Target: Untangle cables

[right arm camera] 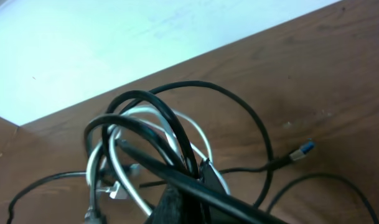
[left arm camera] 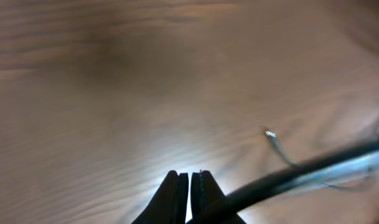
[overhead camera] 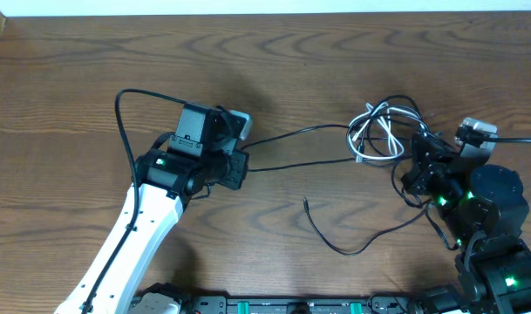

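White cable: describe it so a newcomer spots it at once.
Above the wooden table's right side, from the right fingers, hangs a knot of cords. The white cable is the only pale loop there; every neighbouring strand is black.

A brown wooden counter (overhead camera: 335, 52) is marked throughout with darker, wavy grain lines. Thin black flexible cords (overhead camera: 300, 133) are seen against it, and a thin white cord (overhead camera: 363, 122) is looped among them. A small plug end (right arm camera: 306, 148) is tipped in bright blue. The left arm's long link (overhead camera: 139, 235) is coloured white, with black housings above it. The right arm (overhead camera: 496, 196) is finished in black, and small green lights (overhead camera: 442, 201) are lit on it. A pale bluish-white surface (right arm camera: 83, 43) is shown beyond the counter's edge.
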